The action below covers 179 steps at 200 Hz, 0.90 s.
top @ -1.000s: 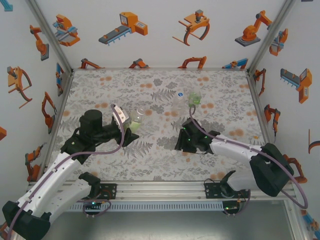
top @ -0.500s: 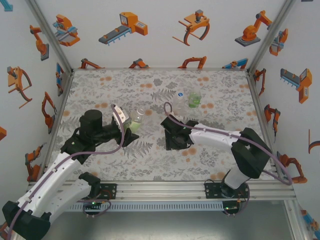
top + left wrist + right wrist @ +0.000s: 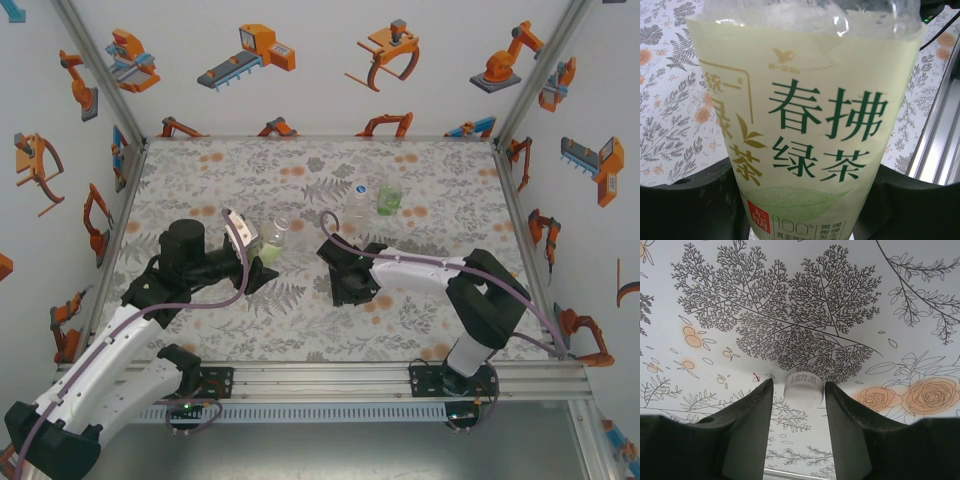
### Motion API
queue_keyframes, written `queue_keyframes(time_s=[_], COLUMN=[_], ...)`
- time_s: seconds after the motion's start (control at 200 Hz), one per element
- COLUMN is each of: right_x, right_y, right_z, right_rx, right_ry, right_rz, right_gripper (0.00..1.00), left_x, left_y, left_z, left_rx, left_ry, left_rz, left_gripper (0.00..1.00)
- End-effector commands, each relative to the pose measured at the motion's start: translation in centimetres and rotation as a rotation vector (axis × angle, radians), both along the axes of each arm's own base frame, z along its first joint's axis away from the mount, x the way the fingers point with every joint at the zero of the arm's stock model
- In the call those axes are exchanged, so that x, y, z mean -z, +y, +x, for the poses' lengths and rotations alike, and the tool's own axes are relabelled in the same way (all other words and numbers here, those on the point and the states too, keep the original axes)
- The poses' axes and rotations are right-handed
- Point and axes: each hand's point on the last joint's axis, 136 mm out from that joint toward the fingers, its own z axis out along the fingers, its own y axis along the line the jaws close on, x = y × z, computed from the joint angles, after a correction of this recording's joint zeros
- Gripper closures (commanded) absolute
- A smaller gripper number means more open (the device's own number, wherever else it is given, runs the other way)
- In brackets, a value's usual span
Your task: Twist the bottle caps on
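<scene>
The right gripper [image 3: 799, 390] straddles a bottle cap [image 3: 803, 388] on the fern-print table [image 3: 790, 300], one finger touching it; whether it pinches I cannot tell. The left gripper [image 3: 258, 265] is clenched on the yellowish bottle [image 3: 805, 125]. The colourless bottle [image 3: 357, 200] and green bottle [image 3: 389, 196] stand side by side beyond the right gripper.

Fern-and-flower patterned tabletop [image 3: 300, 330], white walls [image 3: 320, 100], orange robot prints [image 3: 255, 52], aluminium front rail [image 3: 320, 378]

We see a white table cover [image 3: 300, 330] printed with grey ferns and orange flowers, and white walls [image 3: 320, 100] with orange robot pictures. The labelled bottle [image 3: 805, 125] wears pale yellow-green with dark green characters and 1 red square. The cap [image 3: 803, 386] is white with dark print; the far bottle [image 3: 389, 197] is green-tinted.
</scene>
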Motion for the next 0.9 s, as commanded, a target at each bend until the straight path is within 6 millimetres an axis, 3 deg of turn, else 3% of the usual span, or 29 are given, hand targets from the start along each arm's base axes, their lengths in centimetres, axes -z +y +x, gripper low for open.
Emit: queue_keyframes(time_s=[0.0, 0.275, 0.556, 0.701, 0.891], right_x=[0.1, 0.0, -0.8, -3.7, -9.9], right_y=[0.1, 0.4, 0.5, 0.8, 2.1], right_z=[-0.5, -0.5, -0.3, 0.3, 1.2], right_rx=[-0.018, -0.027, -0.028, -0.057, -0.180], right_ry=[0.018, 0.020, -0.002, -0.076, -0.253], right_rz=[-0.025, -0.027, -0.017, 0.035, 0.181], right_gripper=[0.57, 0.60, 0.72, 0.76, 0.78], left_x=[-1.5, -1.6, -1.4, -1.0, 0.1], left_y=[-0.1, 0.0, -0.1, -0.6, -1.3], left_z=[-0.1, -0.1, -0.3, -1.0, -1.9], left_rx=[0.019, 0.016, 0.029, 0.091, 0.162], left_ry=[-0.031, -0.036, -0.040, -0.052, -0.077], left_rz=[-0.018, -0.018, -0.010, -0.004, 0.042], left_gripper=[1.00, 1.00, 1.00, 1.00, 1.00])
